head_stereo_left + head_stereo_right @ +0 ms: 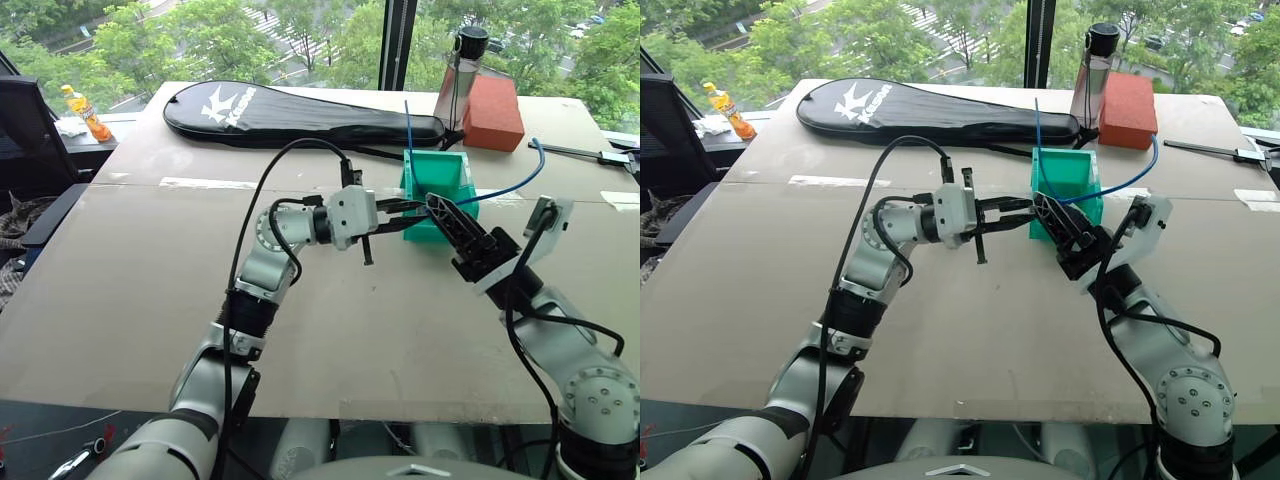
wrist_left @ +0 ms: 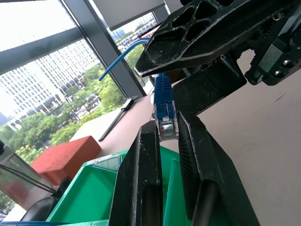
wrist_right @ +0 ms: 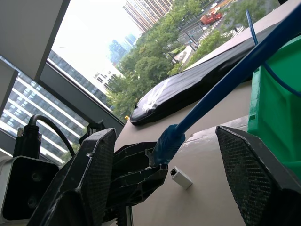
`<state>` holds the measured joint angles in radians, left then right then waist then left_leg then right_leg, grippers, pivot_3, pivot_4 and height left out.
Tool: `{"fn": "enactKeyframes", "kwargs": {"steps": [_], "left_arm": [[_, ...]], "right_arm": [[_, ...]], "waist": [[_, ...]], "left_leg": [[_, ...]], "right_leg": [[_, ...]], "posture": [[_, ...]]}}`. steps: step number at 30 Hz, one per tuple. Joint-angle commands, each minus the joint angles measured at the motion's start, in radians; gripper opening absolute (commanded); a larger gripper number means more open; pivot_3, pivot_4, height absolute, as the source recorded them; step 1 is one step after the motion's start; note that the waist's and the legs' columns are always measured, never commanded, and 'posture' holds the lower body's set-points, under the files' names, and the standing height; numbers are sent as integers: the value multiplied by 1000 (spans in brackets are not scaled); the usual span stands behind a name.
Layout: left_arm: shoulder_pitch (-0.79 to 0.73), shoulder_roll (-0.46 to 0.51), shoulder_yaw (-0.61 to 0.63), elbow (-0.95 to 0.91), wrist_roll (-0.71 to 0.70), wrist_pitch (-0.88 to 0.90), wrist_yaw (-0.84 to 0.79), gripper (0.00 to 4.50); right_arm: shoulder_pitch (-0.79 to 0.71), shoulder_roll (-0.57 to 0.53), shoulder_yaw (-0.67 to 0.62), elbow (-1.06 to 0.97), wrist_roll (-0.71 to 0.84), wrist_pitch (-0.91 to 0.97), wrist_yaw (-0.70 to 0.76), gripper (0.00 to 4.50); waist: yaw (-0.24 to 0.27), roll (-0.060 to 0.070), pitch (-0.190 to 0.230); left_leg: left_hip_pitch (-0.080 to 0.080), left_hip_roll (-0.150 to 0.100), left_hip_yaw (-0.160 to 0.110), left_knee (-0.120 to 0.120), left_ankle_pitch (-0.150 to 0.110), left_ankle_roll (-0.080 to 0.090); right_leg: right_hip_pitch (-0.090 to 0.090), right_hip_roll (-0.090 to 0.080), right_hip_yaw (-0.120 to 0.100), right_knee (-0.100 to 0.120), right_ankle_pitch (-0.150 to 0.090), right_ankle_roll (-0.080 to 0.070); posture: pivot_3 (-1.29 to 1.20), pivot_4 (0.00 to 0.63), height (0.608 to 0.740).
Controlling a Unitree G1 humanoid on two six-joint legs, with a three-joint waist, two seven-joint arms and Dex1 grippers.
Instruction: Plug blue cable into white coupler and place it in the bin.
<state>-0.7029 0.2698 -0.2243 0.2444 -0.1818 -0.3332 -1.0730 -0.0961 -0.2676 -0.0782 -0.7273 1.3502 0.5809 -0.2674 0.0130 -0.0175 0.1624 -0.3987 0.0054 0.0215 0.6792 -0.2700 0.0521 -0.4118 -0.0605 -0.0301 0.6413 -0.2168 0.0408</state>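
Bin (image 1: 437,185) stands on the table (image 1: 130,300). Left gripper (image 2: 164,141), level, pointing toward the right arm, pinches the blue cable (image 2: 163,101) plug; right gripper's (image 3: 162,155) fingers stand apart around it. White coupler (image 3: 181,178) lies on the table.

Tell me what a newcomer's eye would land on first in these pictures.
Mid-table, just in front of the teal bin, the two grippers meet: the left gripper is pinched on the clear plug of the blue cable, while the right gripper stands open around that cable. The small white coupler lies loose on the table below them. A black racket case lies along the far edge.
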Motion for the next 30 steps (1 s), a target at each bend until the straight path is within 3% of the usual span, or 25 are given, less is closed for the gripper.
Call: {"fn": "enactKeyframes", "kwargs": {"steps": [1,4,7,13,17,18,20,22,26,30], "left_arm": [[-6,1,7,-41,-9,-24,8,0],[-3,0,7,-44,-10,-24,9,0],[2,2,6,-44,-13,-23,7,0],[6,6,4,-44,-19,-18,2,0],[19,15,26,-84,-97,125,-8,0],[25,27,49,-96,-112,176,14,970],[48,68,92,-122,-143,285,38,1526],[82,119,133,-142,-166,377,58,2535],[148,202,203,-141,-165,498,124,2535],[192,213,245,-79,-142,496,177,2535]], "right_arm": [[-22,7,7,-9,-8,-22,3,2782],[-27,16,11,-6,-20,-27,2,1589],[-27,19,12,-9,-25,-30,0,48],[-28,20,16,-13,-26,-35,1,48],[-33,14,18,-14,-30,-33,8,48],[-36,10,18,-13,-30,-31,11,0],[-40,-2,17,-11,-30,-26,20,0],[-44,-18,14,-6,-31,-21,33,0],[-51,-47,12,15,-37,-15,65,0],[-63,-50,25,39,-48,-10,94,0]], "waist": [[0,0,0],[0,0,0],[0,0,0],[0,0,0],[-1,0,0],[-1,0,0],[-5,0,0],[-11,0,0],[-22,1,0],[-18,0,0]], "left_leg": [[0,0,0,0,0,0],[0,0,0,0,0,0],[0,0,0,0,0,0],[0,0,0,0,0,0],[0,0,0,0,0,0],[0,0,0,0,0,0],[0,0,0,0,0,0],[0,1,0,0,0,0],[1,2,0,-1,0,0],[0,1,0,-1,0,0]], "right_leg": [[0,0,0,0,0,0],[0,0,0,0,0,0],[0,0,0,0,0,0],[0,0,0,0,0,0],[0,0,0,0,0,0],[0,0,0,0,0,0],[0,0,0,0,0,0],[0,0,0,0,0,0],[-1,1,0,1,0,0],[-1,1,0,0,0,0]], "posture": [[0,150,740],[0,150,740],[0,150,740],[0,150,740],[0,150,740],[0,150,740],[0,150,740],[0,150,740],[0,150,740],[0,150,740]]}}
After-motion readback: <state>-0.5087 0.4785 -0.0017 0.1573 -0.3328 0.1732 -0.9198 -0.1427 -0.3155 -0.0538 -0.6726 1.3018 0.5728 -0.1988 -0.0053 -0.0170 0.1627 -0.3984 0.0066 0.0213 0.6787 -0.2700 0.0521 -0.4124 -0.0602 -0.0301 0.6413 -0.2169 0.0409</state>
